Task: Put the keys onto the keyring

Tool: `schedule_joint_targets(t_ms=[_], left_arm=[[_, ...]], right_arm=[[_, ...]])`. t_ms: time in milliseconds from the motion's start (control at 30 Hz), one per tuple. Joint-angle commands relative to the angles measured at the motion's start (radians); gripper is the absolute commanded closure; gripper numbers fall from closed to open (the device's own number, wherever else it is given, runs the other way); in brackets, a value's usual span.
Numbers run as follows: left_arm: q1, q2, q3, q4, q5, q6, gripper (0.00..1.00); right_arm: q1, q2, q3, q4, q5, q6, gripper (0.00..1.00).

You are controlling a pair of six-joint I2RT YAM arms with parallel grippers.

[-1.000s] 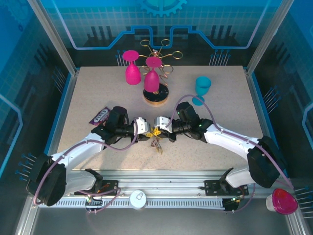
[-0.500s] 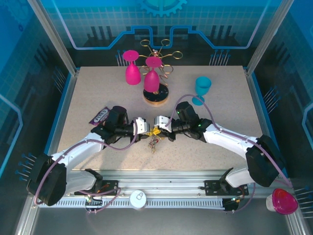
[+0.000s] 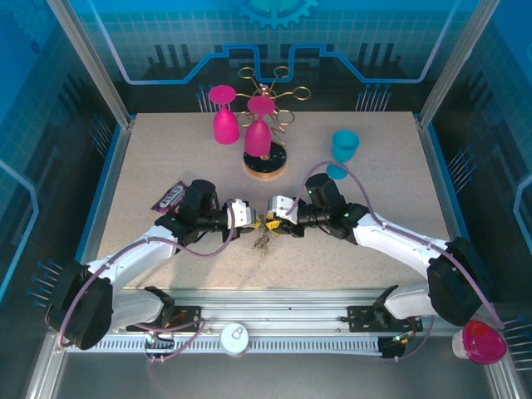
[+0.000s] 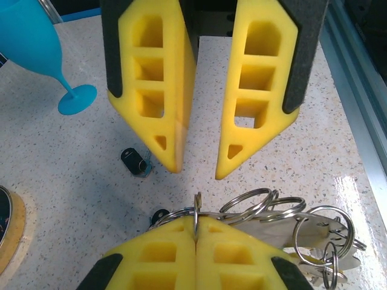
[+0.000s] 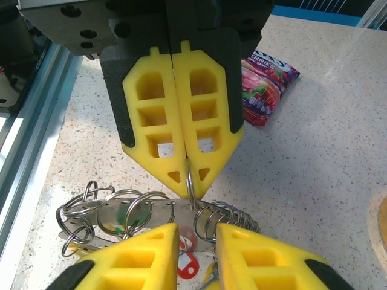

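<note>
**Reader:** What differs from a second ago?

**Arms:** Top view. My right gripper (image 3: 270, 223), shut a second ago, has parted its pads and drawn back a little toward my right. My left gripper (image 3: 252, 221), then slightly apart, has closed. The bunch of small silver keys (image 3: 263, 242) with coloured plastic tags is at nearly the same spot, just beside both grippers over the speckled table (image 3: 166, 150).

**Reader:** How do your fingers stand?

**Arms:** Left wrist view. My left yellow foam pads (image 4: 163, 254) are pressed flat together, and the thin grey metal keyring (image 4: 196, 211) is pinched edge-on between their tips. Opposite them, my right fingers stand a narrow gap apart with nothing between them.

Right wrist view. My right pads (image 5: 139, 254) leave a slot through which a red plastic tag (image 5: 187, 266) shows. The coils of small rings lie just beyond the tips. I cannot tell whether they touch.

**Reader:** Where are the task's things?

**Arms:** The keyring is upright in my left grip, midway between the two grippers. The keys fan out from it on their small rings toward the near edge of the table. One black-tagged key (image 4: 134, 162) lies alone on the table, near the foot of a teal wine glass (image 4: 77, 99). A purple snack packet (image 5: 266, 84) lies behind my left gripper.
</note>
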Motion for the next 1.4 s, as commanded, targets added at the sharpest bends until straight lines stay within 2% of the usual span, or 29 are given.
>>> schedule_joint_targets(t_ms=[0,100,200,267,333,500,600,667,800,1000,1367], left_arm=[[-0.005,-0.018,0.013,0.025,0.014,0.013,1.0],[-0.004,-0.015,0.013,0.023,0.012,0.012,1.0],[-0.004,-0.012,0.013,0.026,0.002,0.008,1.0],[-0.005,-0.014,0.013,0.027,-0.005,-0.001,1.0],[-0.005,-0.014,0.012,0.023,-0.007,-0.005,1.0],[-0.006,-0.017,-0.007,0.059,-0.004,-0.021,1.0],[-0.006,-0.017,-0.01,0.072,-0.006,-0.023,1.0],[-0.007,-0.021,-0.015,0.075,-0.006,-0.022,1.0],[-0.009,-0.026,-0.028,0.082,-0.012,-0.023,1.0],[-0.018,-0.036,-0.043,0.081,-0.032,-0.022,1.0],[-0.02,-0.016,-0.039,0.082,-0.029,-0.02,1.0]], right_arm=[[0.014,0.025,0.037,-0.018,-0.019,-0.015,0.78],[0.015,0.032,0.037,0.009,-0.022,-0.002,0.79],[0.004,0.018,0.019,0.056,0.027,0.054,0.81],[-0.015,-0.003,-0.009,0.097,0.096,0.147,0.82],[-0.032,-0.02,-0.03,0.101,0.219,0.302,0.82],[-0.041,0.002,0.0,-0.139,0.52,0.674,0.8],[-0.045,0.053,0.055,-0.318,0.644,0.906,0.81],[-0.063,0.127,0.131,-0.429,0.649,1.035,0.85],[-0.078,0.271,0.249,-0.516,0.58,1.05,0.83],[-0.133,0.396,0.327,-0.497,0.531,1.023,0.74],[-0.158,0.505,0.4,-0.513,0.512,0.993,0.73]])
